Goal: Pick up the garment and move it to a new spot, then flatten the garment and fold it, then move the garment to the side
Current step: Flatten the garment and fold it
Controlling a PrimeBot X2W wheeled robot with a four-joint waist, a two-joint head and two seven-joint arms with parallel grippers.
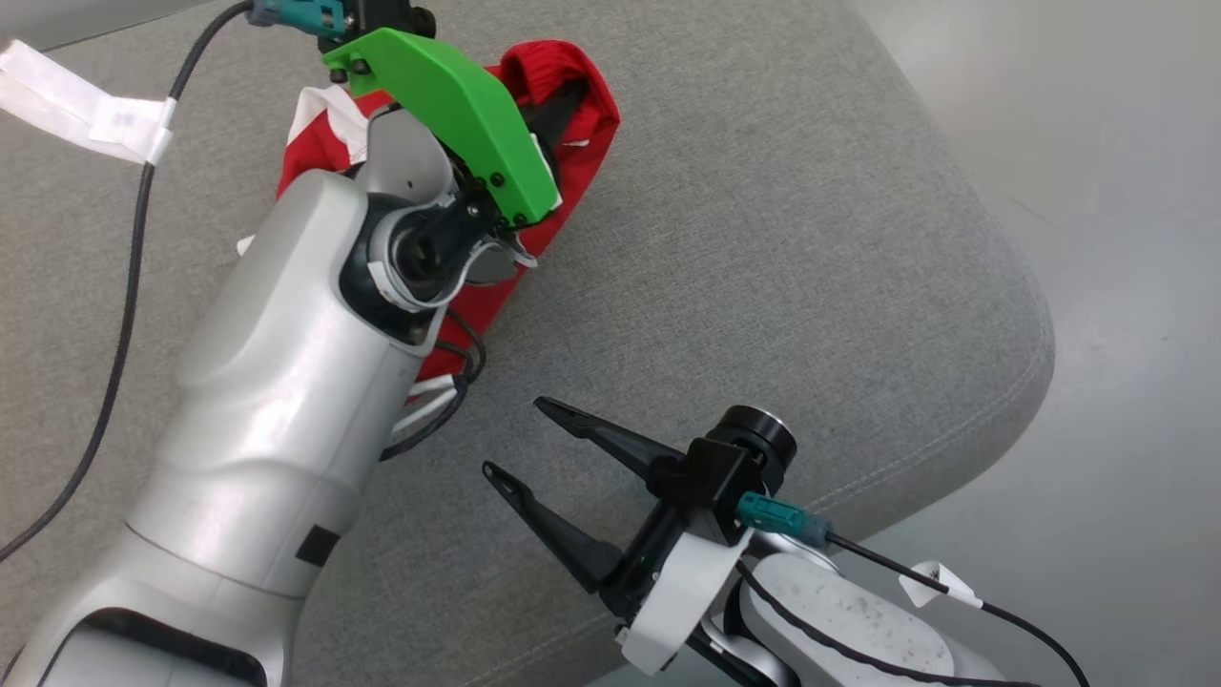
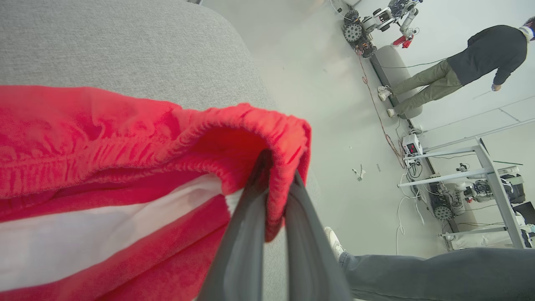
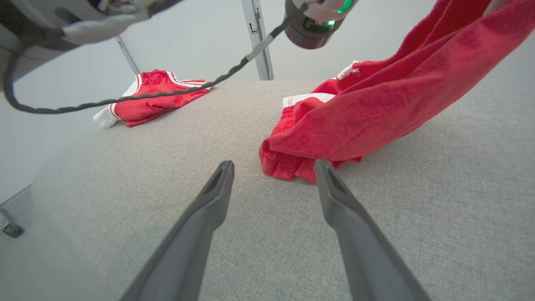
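The garment [image 1: 587, 157] is red with white stripes and lies bunched on the grey cushion [image 1: 763, 239], largely hidden under my left forearm and its green bracket [image 1: 448, 105]. In the left wrist view my left gripper [image 2: 279, 167] is shut on the garment's [image 2: 125, 133] gathered elastic hem, which wraps over the fingertips. My right gripper [image 1: 515, 439] stands open just above the cushion, a short way from the garment's near end. In the right wrist view the garment [image 3: 376, 104] slopes from the upper right down to the cushion, just ahead of the open right gripper [image 3: 273, 167].
A second red-and-white garment [image 3: 154, 92] lies at the cushion's far side. The cushion's rounded edge [image 1: 1040, 363] drops to a pale floor. A black cable [image 1: 124, 315] trails across the cushion. One person [image 2: 459, 62] stands far off; another's leg [image 2: 418, 271] is close by.
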